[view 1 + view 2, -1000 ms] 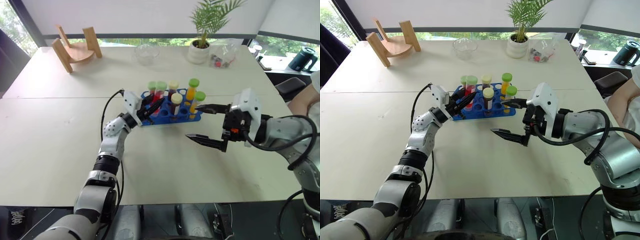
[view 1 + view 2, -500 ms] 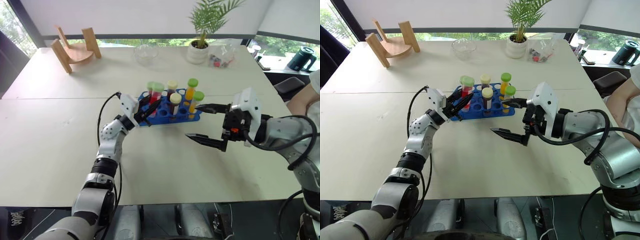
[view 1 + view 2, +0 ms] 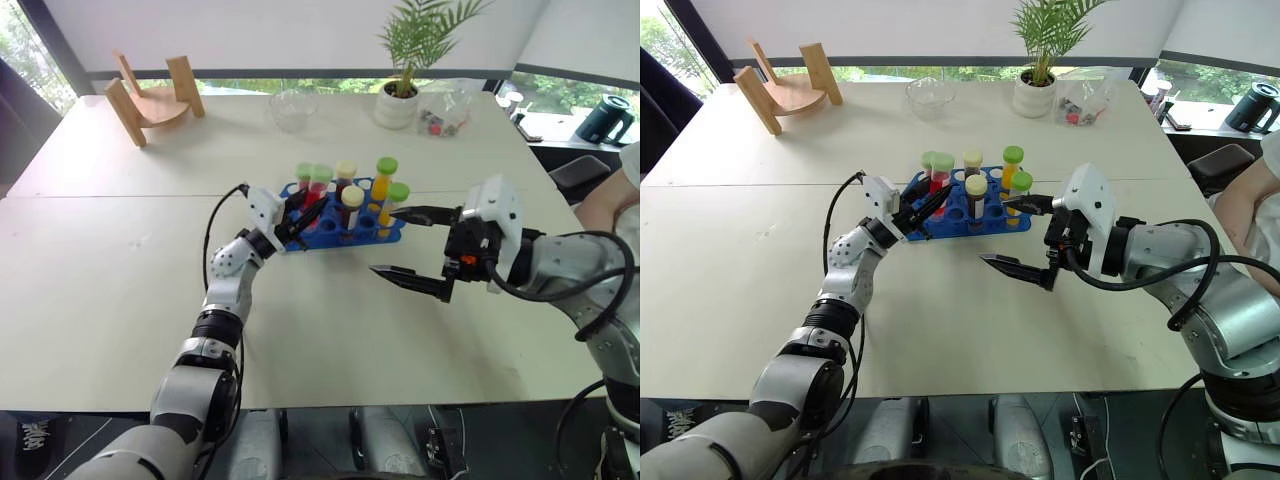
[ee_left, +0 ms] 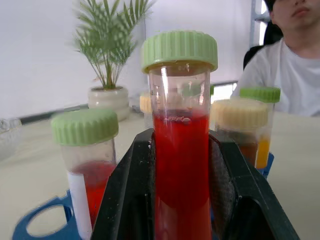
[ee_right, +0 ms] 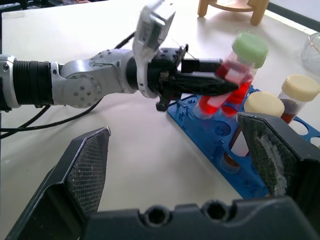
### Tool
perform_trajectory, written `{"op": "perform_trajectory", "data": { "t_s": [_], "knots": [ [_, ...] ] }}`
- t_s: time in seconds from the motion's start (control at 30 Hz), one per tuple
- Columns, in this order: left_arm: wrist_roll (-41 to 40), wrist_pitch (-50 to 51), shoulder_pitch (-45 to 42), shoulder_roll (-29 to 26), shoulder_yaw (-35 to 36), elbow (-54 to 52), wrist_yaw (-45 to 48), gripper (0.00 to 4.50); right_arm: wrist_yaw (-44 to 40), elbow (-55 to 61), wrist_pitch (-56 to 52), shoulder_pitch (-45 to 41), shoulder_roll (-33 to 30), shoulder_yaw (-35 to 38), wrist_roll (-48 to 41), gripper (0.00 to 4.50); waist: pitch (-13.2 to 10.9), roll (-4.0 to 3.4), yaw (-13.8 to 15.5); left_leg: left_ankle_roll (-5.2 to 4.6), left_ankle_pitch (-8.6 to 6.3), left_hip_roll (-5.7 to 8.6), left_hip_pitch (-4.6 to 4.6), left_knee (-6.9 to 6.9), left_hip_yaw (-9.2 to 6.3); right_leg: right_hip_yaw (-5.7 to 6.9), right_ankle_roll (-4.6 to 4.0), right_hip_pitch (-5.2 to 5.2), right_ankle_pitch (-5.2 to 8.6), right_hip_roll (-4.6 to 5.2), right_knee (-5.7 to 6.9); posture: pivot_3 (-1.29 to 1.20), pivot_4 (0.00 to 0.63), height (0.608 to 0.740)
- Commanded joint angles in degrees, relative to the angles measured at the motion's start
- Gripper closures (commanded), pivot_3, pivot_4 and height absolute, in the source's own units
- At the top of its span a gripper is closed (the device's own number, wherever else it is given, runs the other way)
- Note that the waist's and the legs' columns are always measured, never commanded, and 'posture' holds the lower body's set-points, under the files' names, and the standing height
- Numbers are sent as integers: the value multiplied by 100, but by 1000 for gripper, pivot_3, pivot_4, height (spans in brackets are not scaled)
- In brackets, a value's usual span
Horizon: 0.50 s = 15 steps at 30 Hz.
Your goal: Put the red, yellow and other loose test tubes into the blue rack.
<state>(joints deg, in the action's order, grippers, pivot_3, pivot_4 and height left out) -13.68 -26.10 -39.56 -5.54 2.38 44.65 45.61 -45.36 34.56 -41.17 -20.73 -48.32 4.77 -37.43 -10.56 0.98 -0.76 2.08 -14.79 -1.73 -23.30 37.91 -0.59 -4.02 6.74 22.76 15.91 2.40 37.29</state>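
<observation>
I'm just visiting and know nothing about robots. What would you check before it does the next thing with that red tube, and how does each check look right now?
1. Grip: the left gripper is shut on the red tube, a finger on each side. Ok.
2. Cap: the tube's green cap is on. Ok.
3. Position: the tube is at the near left corner of the blue rack, leaning. Cannot tell whether its tip is in a hole.
4. Neighbours: another red tube stands close beside it; contact cannot tell.
5. Other arm: the right gripper is open, empty and off to the rack's right. Ok.
</observation>
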Motion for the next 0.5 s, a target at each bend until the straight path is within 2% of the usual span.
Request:
{"op": "perform_trajectory", "data": {
  "t_s": [0.03,0.2,0.27,0.3,0.43,0.47,0.5],
  "knots": [
    [92,-46,-21,-14,-16,198,-4,3675,39,207,-6,-74,8,87,-99,0,0,0,5,0,0,0,0,0,0,0,0,0,0,0,0,0,150,740],
    [153,-75,-54,-20,-63,379,82,3675,74,237,-32,-56,8,99,-119,0,0,0,6,0,0,1,-1,0,0,0,0,-2,0,1,-4,0,150,740],
    [141,52,-6,-78,-86,336,200,2584,83,254,-45,-46,1,100,-131,0,0,0,7,0,0,1,-1,0,0,0,0,-2,0,1,-5,0,150,740],
    [127,119,38,-116,-91,271,257,2224,89,257,-52,-43,1,103,-140,0,0,0,5,0,0,1,-1,0,0,0,0,-2,0,2,-6,0,150,740],
    [41,282,338,-341,-103,-278,477,235,98,260,-62,-31,-7,109,-154,0,1,-1,-10,0,-1,0,-4,-2,-1,1,0,1,0,1,-6,0,150,740],
    [0,368,470,-455,-117,-562,589,51,99,258,-61,-28,-12,108,-156,0,1,-1,-23,-1,-1,-1,-3,-3,-1,1,0,2,0,1,-6,0,150,740],
    [-76,626,642,-622,-126,-1001,683,51,99,253,-64,-17,-19,118,-163,0,1,-1,-31,-1,-1,-2,-3,-4,0,1,0,2,0,1,-6,0,150,740]
  ]
}}
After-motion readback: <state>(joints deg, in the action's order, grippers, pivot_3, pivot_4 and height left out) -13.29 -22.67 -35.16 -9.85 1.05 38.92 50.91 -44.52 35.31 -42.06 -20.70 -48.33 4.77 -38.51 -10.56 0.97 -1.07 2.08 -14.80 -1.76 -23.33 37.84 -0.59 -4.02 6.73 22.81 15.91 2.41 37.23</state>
